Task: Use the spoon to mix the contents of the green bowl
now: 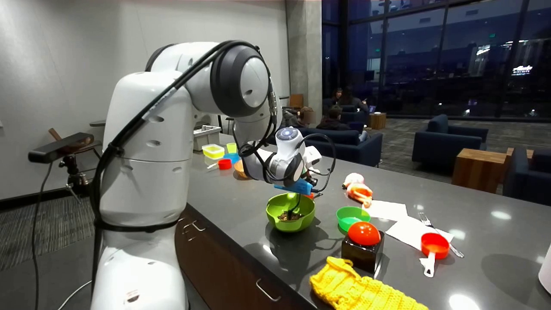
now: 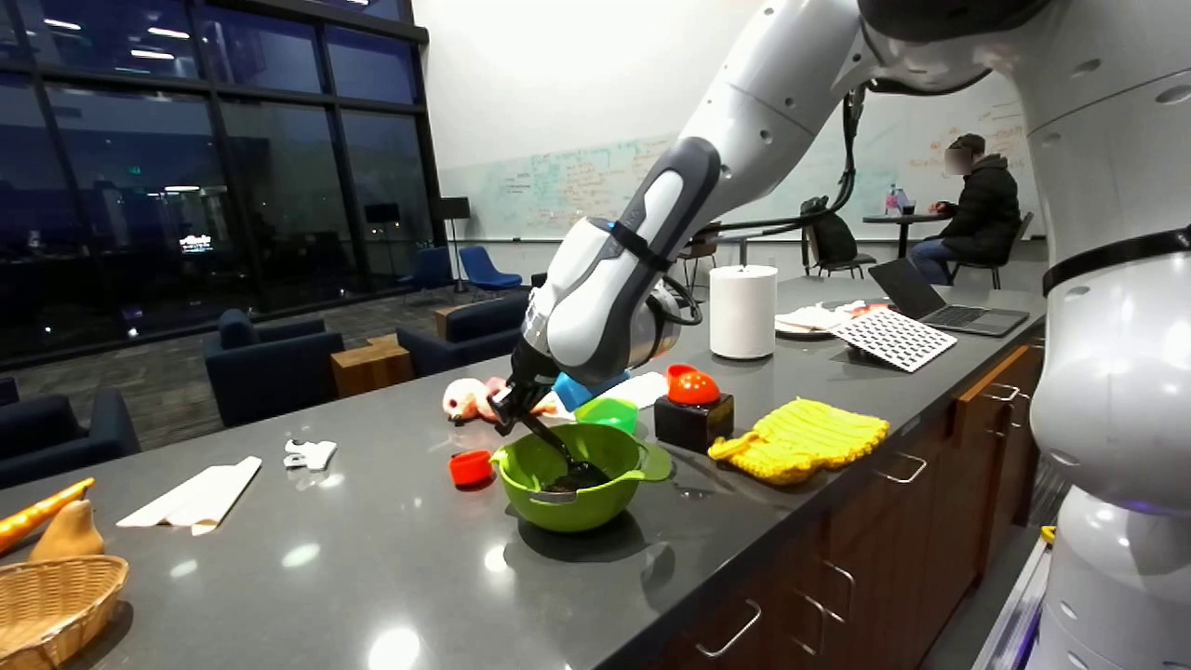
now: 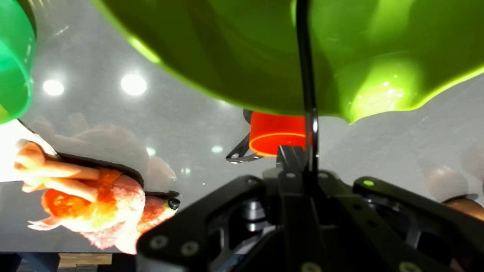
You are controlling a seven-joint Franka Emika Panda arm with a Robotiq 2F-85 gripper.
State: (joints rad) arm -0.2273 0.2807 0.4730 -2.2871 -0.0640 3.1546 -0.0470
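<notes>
I count one arm [image 2: 772, 102], one spoon [image 3: 308, 85] and one bowl [image 2: 563, 514]. The fingers [image 3: 290, 162] are clamped on the spoon's upper end; its lower end sits tilted inside the bowl, among brown contents [image 1: 287, 216]. The bowl stands upright on the tabletop [image 2: 409, 577], towards the drawer side.

Red cups [image 1: 434, 243]: three, in an exterior view. Green dish [image 2: 609, 416]: one. Black box [image 2: 693, 423]: one, with one red dome [image 2: 693, 389] on top. Yellow cloth [image 2: 802, 439]: one. Pink toy [image 3: 109, 206]: one. Two papers [image 1: 385, 209] show in an exterior view, with one fork [image 1: 443, 234] along the edge of the nearer.

The closest red cup [image 2: 471, 468] stands just beside the bowl; whether the two touch, I cannot tell. The green dish is near but apart. A blue part [image 1: 297, 186] at the wrist hides at least some of the fingers in an exterior view. Farther off are one basket [image 2: 98, 609], one paper roll [image 2: 742, 312], one laptop [image 2: 977, 318] and one white rack [image 2: 893, 340].
</notes>
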